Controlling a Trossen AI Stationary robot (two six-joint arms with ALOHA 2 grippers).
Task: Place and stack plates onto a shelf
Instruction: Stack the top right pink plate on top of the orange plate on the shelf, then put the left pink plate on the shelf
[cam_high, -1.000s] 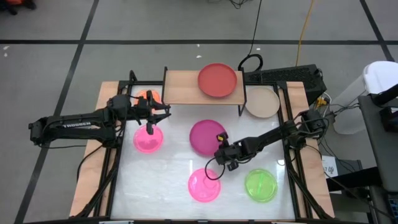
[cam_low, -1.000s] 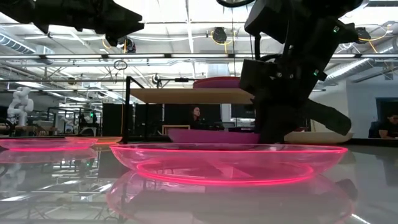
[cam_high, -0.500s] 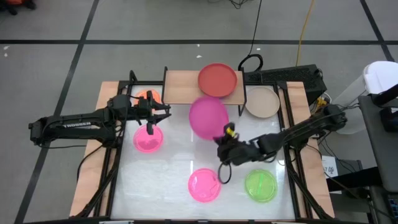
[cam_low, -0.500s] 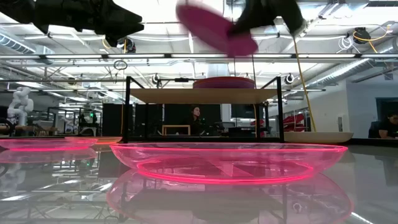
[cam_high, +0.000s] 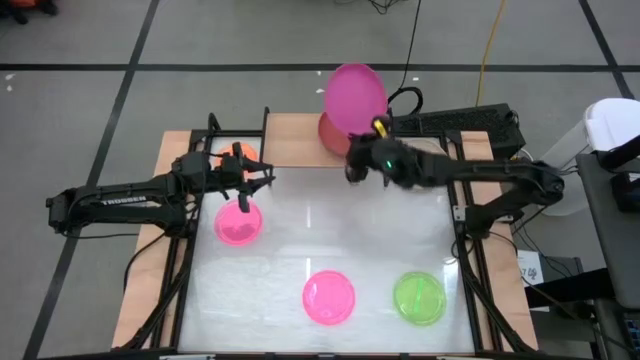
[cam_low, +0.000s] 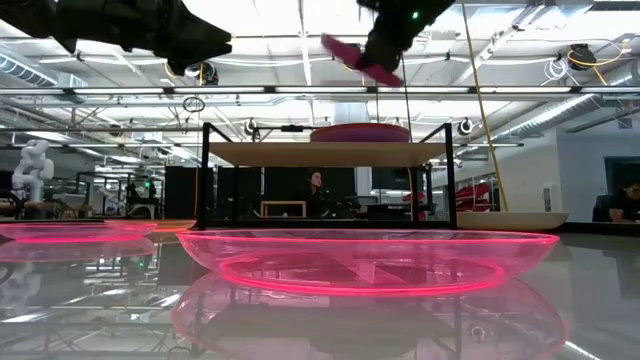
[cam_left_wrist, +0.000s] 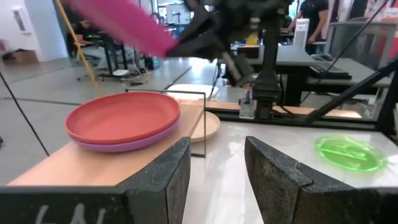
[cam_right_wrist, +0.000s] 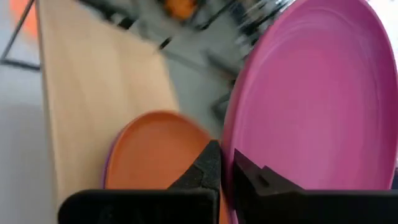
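My right gripper (cam_high: 366, 138) is shut on a magenta plate (cam_high: 355, 92) and holds it high over the shelf (cam_high: 295, 140). On the shelf's light wood top a red plate (cam_left_wrist: 121, 115) lies on a purple plate (cam_left_wrist: 134, 144). My left gripper (cam_high: 266, 172) hangs open and level off the shelf's left end, with nothing between its fingers. Flat on the table lie two translucent pink plates (cam_high: 238, 222) (cam_high: 329, 297) and a green plate (cam_high: 419, 297). An orange plate (cam_high: 238, 152) shows beside the left gripper. My right gripper pinches the magenta plate's rim (cam_right_wrist: 231, 146) between its two fingers (cam_right_wrist: 206, 163), one on each face. The fingers come from the table's right, about level. The plate sticks out beyond them toward the far edge, tilted (cam_low: 360, 58) and lifted clear above the red plate.
A beige plate (cam_left_wrist: 210, 126) lies at the shelf's right end, under my right arm in the high view. The shelf's black legs (cam_low: 205, 180) stand at the table's far side. People sit in the room behind the table.
My right gripper has risen from the table's middle and swung toward the far edge, turning as it went. The magenta plate has come up off the table with it and now hangs tilted over the red plate on the shelf.
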